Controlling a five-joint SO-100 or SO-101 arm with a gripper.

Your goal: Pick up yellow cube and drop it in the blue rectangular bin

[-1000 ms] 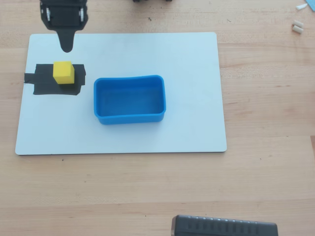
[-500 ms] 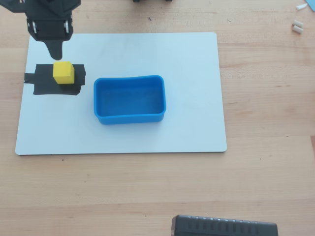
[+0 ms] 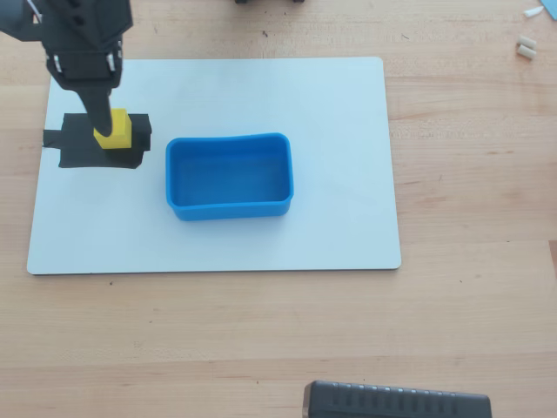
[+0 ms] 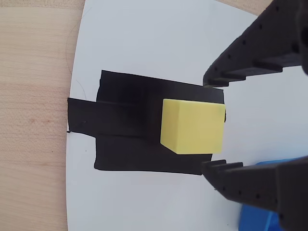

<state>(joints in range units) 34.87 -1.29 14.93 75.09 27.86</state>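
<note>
The yellow cube sits on a black tape patch at the left of the white board. In the wrist view the cube lies between my two black fingers, with a thin gap showing on each side. My gripper is open and straddles the cube's near end. The blue rectangular bin stands empty in the middle of the board, to the right of the cube in the overhead view. A corner of the bin shows at the lower right of the wrist view.
The board lies on a wooden table. Small white pieces lie at the table's top right. A black ribbed device sits at the bottom edge. The tape patch reaches the board's left edge.
</note>
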